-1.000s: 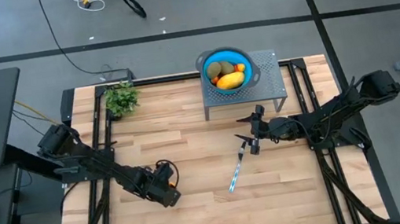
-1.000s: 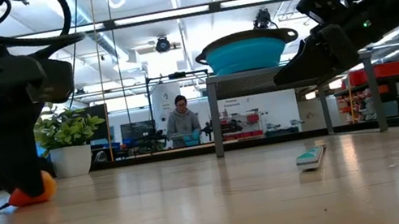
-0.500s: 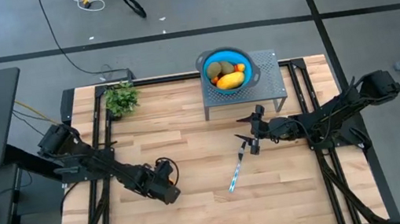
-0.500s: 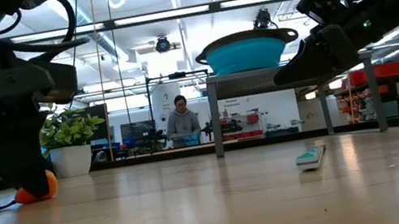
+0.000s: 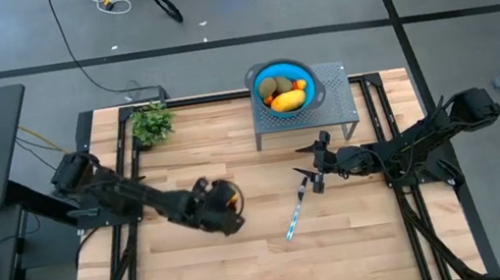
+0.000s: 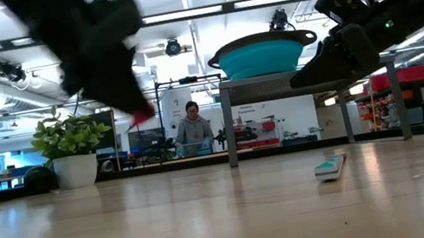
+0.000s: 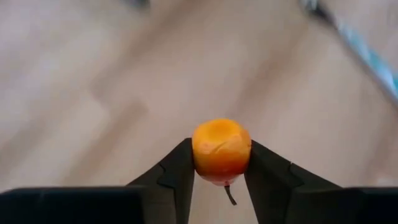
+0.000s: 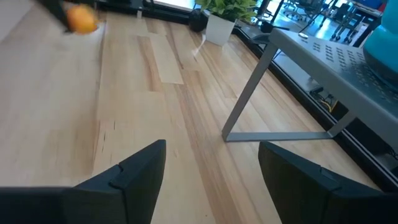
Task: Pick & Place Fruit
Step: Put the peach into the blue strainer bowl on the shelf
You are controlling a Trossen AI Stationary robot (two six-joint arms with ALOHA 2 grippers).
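The blue bowl (image 5: pixel 284 83) of fruit (image 5: pixel 285 95) sits on a grey metal stand (image 5: pixel 335 99) at the table's far side. The green leafy plant (image 5: pixel 152 123) is far left. The slim silver-blue utensil (image 5: pixel 294 218) lies near the middle, right of the left gripper (image 5: pixel 230 205) holding a small orange fruit (image 7: pixel 221 148).

I work in a robotics lab: grey concrete floor (image 5: pixel 212 17) strewn with cables, ceiling strip lights (image 6: pixel 202 11), a seated person (image 6: pixel 194 131) among cluttered benches.
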